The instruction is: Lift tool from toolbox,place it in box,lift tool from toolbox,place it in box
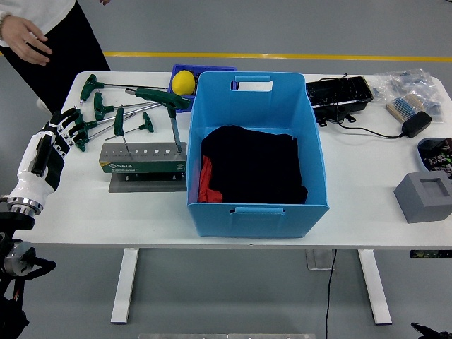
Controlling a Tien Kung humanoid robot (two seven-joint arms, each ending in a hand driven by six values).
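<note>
A grey tool stand (141,159) sits left of the big blue box (258,205). Two green T-handle wrenches stand in it: a small one (119,120) and a large one (164,97). Several more green T-handle wrenches (99,106) lie on the table behind the stand. My left hand (65,128) is at the table's left edge, fingers spread and holding nothing, its fingertips right by the leftmost green handles (81,138). The box holds black cloth (254,166) and something red (205,180). My right hand just shows at the bottom right corner of the view.
A small blue bin with a yellow ball (183,81) stands behind the box. A black tray (339,93), a power adapter with cable (417,124), bags (409,88) and a grey foam block (424,198) lie at the right. A person's hand (28,39) hangs at the far left.
</note>
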